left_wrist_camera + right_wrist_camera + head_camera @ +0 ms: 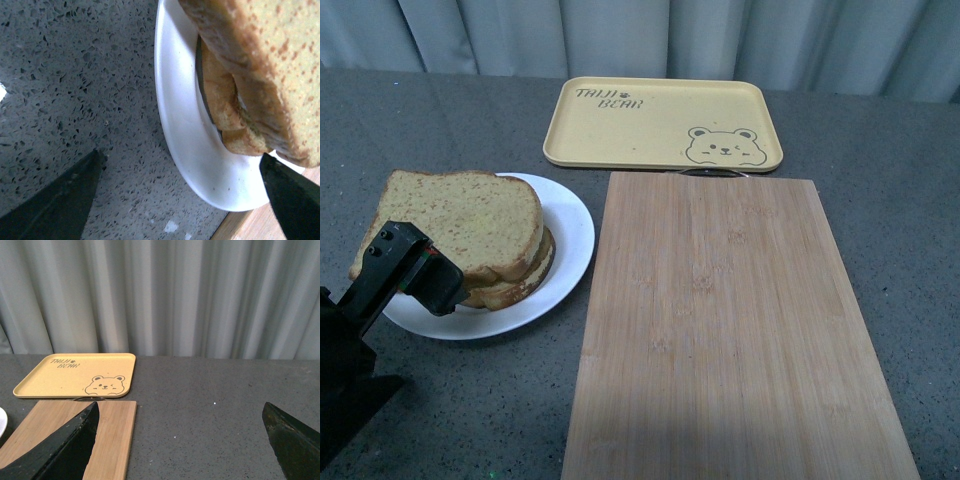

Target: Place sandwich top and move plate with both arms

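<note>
The sandwich top (460,220), a brown speckled slice, lies on a stacked sandwich on the round white plate (570,235) at the left of the grey table. My left gripper (415,265) is open at the plate's near left side. In the left wrist view the left gripper (180,155) has its jaws spread wide, with the plate's rim (175,120) and the sandwich top (280,60) between them, gripping nothing. My right gripper (180,405) is open and empty above the table; it does not show in the front view.
A bamboo cutting board (720,320) lies right of the plate and close to its rim. A yellow bear tray (660,122) sits behind the board, with grey curtains beyond. The right wrist view shows the tray (75,375) and the board's corner (60,435).
</note>
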You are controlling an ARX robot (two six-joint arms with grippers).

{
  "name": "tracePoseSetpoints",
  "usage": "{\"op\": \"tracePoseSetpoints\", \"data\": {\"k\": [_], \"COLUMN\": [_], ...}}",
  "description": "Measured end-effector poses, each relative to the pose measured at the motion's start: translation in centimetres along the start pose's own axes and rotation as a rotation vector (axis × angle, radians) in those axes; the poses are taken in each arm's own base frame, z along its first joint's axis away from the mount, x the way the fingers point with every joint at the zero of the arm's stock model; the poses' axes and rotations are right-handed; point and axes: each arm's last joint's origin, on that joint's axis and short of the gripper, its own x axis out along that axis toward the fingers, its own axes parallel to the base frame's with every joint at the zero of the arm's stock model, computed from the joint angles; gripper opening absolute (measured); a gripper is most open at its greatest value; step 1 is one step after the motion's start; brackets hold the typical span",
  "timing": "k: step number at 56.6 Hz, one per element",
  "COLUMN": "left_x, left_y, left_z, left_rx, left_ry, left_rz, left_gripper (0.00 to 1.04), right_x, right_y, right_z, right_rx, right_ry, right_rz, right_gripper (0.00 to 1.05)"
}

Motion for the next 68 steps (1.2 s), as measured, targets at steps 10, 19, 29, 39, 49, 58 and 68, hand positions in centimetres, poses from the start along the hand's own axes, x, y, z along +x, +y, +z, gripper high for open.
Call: {"op": "tracePoseSetpoints", "data": {"k": [10, 19, 29, 39, 49, 58, 68], "left_x": [1.4, 2.0, 2.1, 1.4, 0.7, 0.3, -0.1], "left_y": [-0.4, -0.6, -0.6, -1.1, -1.3, -2.1, -3.8], "left_z": [0.6, 0.9, 1.7, 2.3, 2.1, 1.5, 1.1], "left_rx": [-0.035, -0.053, -0.106, -0.177, -0.243, -0.246, -0.248], "left_ry": [0.008, 0.008, -0.022, -0.016, -0.012, 0.022, 0.023], "left_rz": [0.03, 0.048, 0.037, -0.068, -0.199, -0.319, -0.444], "left_gripper": [0.58, 0.37, 0.14, 0.05, 0.04, 0.04, 0.04], "right_x": [0.0, 0.0, 0.0, 0.0, 0.0, 0.0, 0.0], "right_y": [0.0, 0.0, 0.0, 0.0, 0.0, 0.0, 0.0], "right_z": [0.0, 0.0, 0.0, 0.0, 0.0, 0.0, 0.0], "right_rx": [0.0, 0.0, 0.0, 0.0, 0.0, 0.0, 0.0], "right_ry": [0.0, 0.0, 0.0, 0.0, 0.0, 0.0, 0.0], "right_rz": [0.0, 0.0, 0.0, 0.0, 0.0, 0.0, 0.0], "right_gripper": [0.95, 0.95, 0.95, 0.95, 0.95, 0.95, 0.95]}}
